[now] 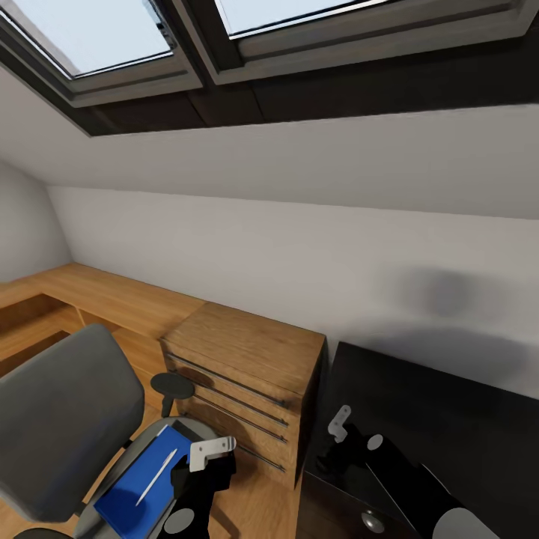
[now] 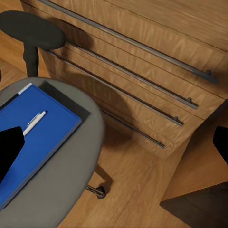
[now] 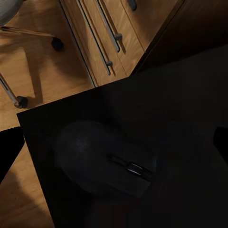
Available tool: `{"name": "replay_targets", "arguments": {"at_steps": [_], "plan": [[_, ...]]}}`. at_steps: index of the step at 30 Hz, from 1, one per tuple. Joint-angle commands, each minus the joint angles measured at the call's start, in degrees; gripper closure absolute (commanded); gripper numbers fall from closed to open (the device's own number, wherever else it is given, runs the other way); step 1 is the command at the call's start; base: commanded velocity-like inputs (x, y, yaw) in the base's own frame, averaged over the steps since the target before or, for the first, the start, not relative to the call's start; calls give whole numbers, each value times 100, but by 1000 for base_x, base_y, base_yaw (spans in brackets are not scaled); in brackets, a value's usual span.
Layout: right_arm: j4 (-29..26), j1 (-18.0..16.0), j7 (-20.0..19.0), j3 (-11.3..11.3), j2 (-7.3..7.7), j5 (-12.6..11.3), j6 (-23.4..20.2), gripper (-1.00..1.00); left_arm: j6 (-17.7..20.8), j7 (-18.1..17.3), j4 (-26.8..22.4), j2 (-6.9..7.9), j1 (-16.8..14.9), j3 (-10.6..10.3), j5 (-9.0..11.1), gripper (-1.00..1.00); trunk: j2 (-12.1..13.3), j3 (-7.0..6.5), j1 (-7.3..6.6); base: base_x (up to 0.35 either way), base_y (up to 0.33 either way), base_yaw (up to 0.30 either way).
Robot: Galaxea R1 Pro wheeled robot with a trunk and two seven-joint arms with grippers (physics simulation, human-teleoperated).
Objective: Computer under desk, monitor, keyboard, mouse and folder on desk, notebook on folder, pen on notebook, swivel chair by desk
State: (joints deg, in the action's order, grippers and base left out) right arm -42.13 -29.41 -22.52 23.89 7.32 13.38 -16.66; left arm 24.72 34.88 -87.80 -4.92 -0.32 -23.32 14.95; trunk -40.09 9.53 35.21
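The blue folder (image 1: 138, 486) lies flat on the seat of the grey swivel chair (image 1: 64, 419) with the white pen (image 1: 156, 476) resting on top of it, and the chair stands on the wood floor (image 2: 137, 190) just beside the oak drawer unit (image 1: 243, 374). The left hand (image 1: 212, 451) hangs above the edge of the seat near the folder, its fingers spread wide and holding nothing. The right hand (image 1: 340, 425) hovers over the corner of the black desk (image 1: 449, 419), fingers also parted and empty, directly above the dark mouse (image 3: 102, 159) that sits on the desk near that corner.
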Motion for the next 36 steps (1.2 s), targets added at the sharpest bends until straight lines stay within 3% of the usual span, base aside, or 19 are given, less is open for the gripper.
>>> {"name": "replay_targets", "arguments": {"at_steps": [1,22,30,36], "plan": [[-14,-3,-25,11,5,59,-21,-100,16,41,-9,0,-3,-6,43,-100,-8,9,2,0,0,0],[-24,-3,-25,8,6,59,-21,-100,16,41,-9,3,-3,-6,47,-100,-8,9,2,0,0,0],[-436,-3,7,-78,6,21,-89,-100,16,39,-6,17,-3,8,52,-100,313,-135,-174,0,0,0],[-920,-3,15,-281,4,-12,-351,-100,16,37,19,13,-3,4,52,-100,554,-243,-306,0,0,0]]}}
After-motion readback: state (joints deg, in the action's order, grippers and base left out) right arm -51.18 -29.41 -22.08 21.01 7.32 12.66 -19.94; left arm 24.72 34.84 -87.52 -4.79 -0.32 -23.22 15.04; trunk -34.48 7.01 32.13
